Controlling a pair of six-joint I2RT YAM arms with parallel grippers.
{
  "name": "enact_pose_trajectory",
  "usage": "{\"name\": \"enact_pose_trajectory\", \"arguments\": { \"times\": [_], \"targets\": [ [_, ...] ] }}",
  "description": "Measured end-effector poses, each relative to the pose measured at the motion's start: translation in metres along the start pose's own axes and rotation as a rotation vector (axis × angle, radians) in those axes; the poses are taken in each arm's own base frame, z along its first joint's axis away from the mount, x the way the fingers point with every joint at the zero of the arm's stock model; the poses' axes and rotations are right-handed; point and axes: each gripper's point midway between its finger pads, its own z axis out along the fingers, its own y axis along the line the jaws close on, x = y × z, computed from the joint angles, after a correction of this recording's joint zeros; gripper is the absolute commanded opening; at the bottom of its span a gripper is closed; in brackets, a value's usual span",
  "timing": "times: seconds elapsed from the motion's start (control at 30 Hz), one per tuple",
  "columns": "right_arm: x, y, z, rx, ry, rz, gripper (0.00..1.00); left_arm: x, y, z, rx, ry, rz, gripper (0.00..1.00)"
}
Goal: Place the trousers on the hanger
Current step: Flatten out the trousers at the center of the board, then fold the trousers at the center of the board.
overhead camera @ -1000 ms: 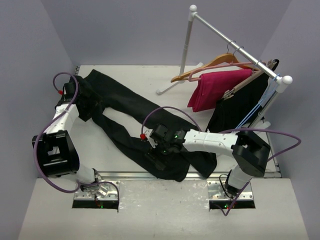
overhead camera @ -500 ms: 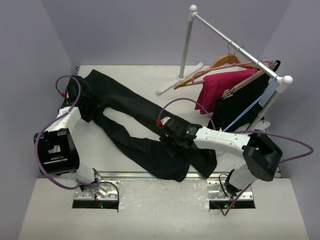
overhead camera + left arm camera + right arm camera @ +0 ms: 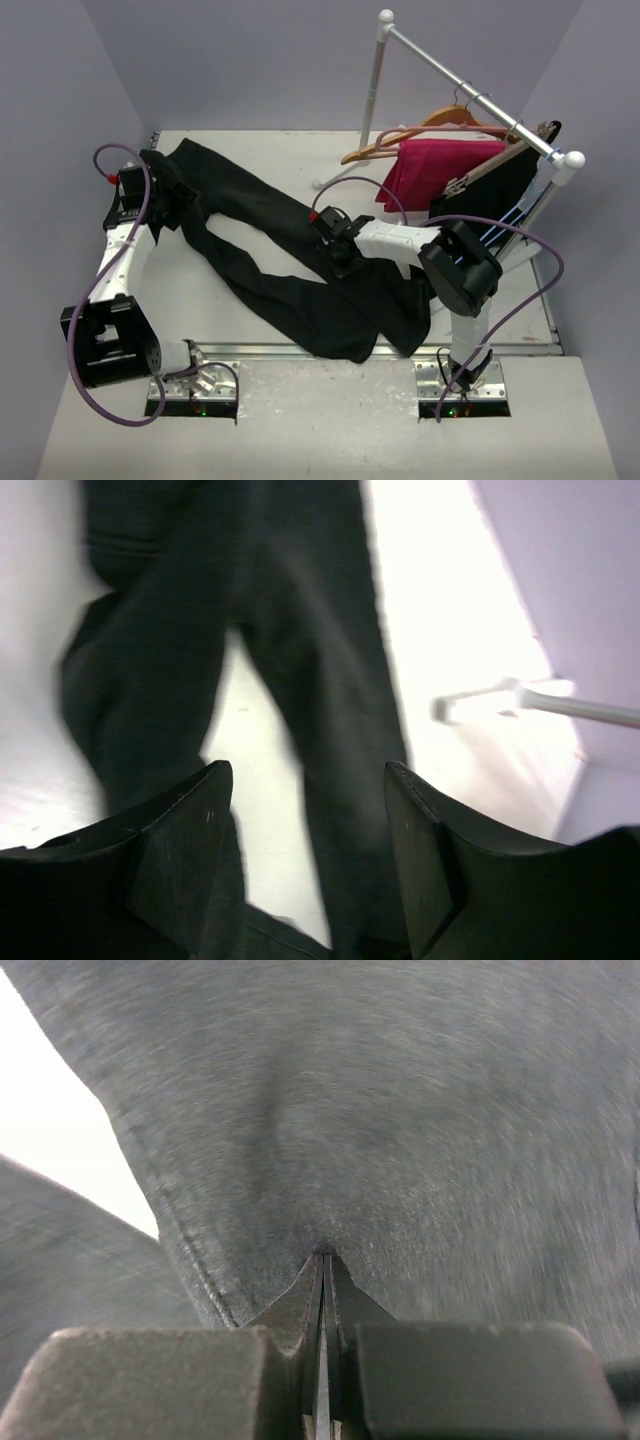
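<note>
— Those long black soft-fabric trousers [image 3: 250, 200] lie spread flat on the white counter [image 3: 280, 150]. They look limp and light and will likely sag from any pinch, so the waistband seems the best hold.
— Right tool [image 3: 325, 1265] is clamped on a leg's edge; left tool [image 3: 305, 775] hovers part-open over the waist, empty.

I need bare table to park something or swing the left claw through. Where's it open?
Widest bare patch: front left, between the left arm and the trousers' near leg. Also the back strip between the trousers and the rack's foot, and a narrow wedge between the legs. Crowded: right side under the rail, with hanger, pink garment, right arm.
</note>
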Motion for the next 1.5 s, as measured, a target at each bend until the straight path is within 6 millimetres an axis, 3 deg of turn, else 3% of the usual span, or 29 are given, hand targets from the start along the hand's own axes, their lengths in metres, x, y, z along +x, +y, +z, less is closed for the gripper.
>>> {"name": "enact_pose_trajectory", "arguments": {
  "times": [0.1,0.2,0.27,0.33,0.43,0.53,0.63,0.73,0.83,0.87,0.93,0.97,1.03,1.13,1.27,1.37,1.5],
  "targets": [
    [0.001,0.032,-0.002,-0.100,-0.006,-0.062,0.00,-0.001,-0.036,-0.011,0.154,0.009,0.017,0.59],
    [0.003,0.064,-0.004,-0.207,-0.013,-0.108,0.01,0.010,-0.074,-0.017,0.298,0.037,0.052,0.59],
    [0.005,0.076,-0.006,-0.251,-0.012,-0.122,0.01,0.023,-0.092,-0.018,0.366,0.072,0.072,0.59],
    [0.005,0.073,-0.005,-0.240,-0.004,-0.112,0.01,0.037,-0.099,-0.016,0.397,0.107,0.078,0.59],
    [0.002,0.050,-0.002,-0.174,0.011,-0.049,0.02,0.045,-0.081,-0.007,0.317,0.107,0.052,0.59],
    [-0.001,0.016,0.000,-0.096,0.011,0.033,0.23,0.043,-0.056,-0.003,0.206,0.063,0.019,0.62],
    [0.007,-0.006,-0.003,-0.075,0.016,0.073,0.37,0.032,-0.048,-0.016,0.160,-0.008,0.013,0.65],
    [0.019,-0.010,-0.015,-0.105,0.012,0.076,0.43,0.017,-0.054,-0.026,0.160,-0.067,0.017,0.73],
    [0.010,-0.004,-0.040,-0.143,-0.047,0.051,0.57,0.008,-0.052,-0.030,0.122,-0.100,0.017,0.75],
    [0.004,0.000,-0.050,-0.161,-0.080,0.036,0.65,0.007,-0.047,-0.030,0.093,-0.107,0.014,0.75],
    [-0.007,0.010,-0.071,-0.199,-0.151,-0.014,0.79,0.004,-0.035,-0.031,0.024,-0.123,0.005,0.92],
    [-0.011,0.017,-0.083,-0.216,-0.186,-0.054,0.82,0.003,-0.028,-0.031,-0.013,-0.132,-0.001,0.96],
    [-0.011,0.042,-0.101,-0.246,-0.233,-0.176,0.83,-0.003,-0.010,-0.034,-0.111,-0.162,-0.018,1.00],
    [0.011,0.101,-0.114,-0.306,-0.249,-0.407,0.82,-0.013,0.013,-0.041,-0.210,-0.193,-0.053,1.00],
    [0.056,0.146,-0.101,-0.317,-0.177,-0.604,0.76,-0.031,0.045,-0.049,-0.314,-0.240,-0.108,1.00],
    [0.077,0.156,-0.075,-0.273,-0.101,-0.664,0.73,-0.040,0.059,-0.058,-0.342,-0.277,-0.153,0.97],
    [0.088,0.158,-0.043,-0.232,-0.024,-0.681,0.60,-0.034,0.067,-0.058,-0.337,-0.267,-0.176,0.96]
  ]
}}
